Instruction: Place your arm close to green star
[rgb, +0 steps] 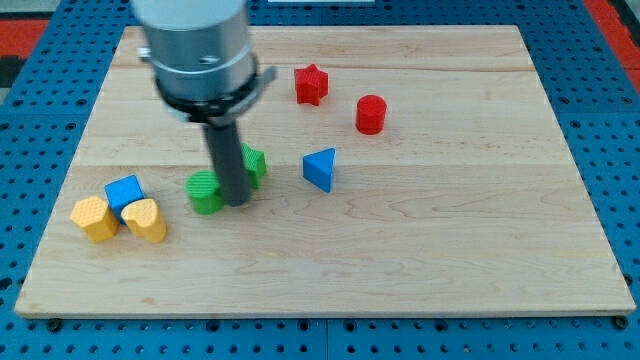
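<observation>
Approach looks nearly finished: my tip (237, 203), a bare rod holding nothing, rests between green cylinder (205, 192) at nine o'clock and green star (253, 163) at one o'clock, needing a slight nudge.

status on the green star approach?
My tip down between two green blocks. Green star just behind rod, partly hidden. Green round block touching at the view's left.
</observation>
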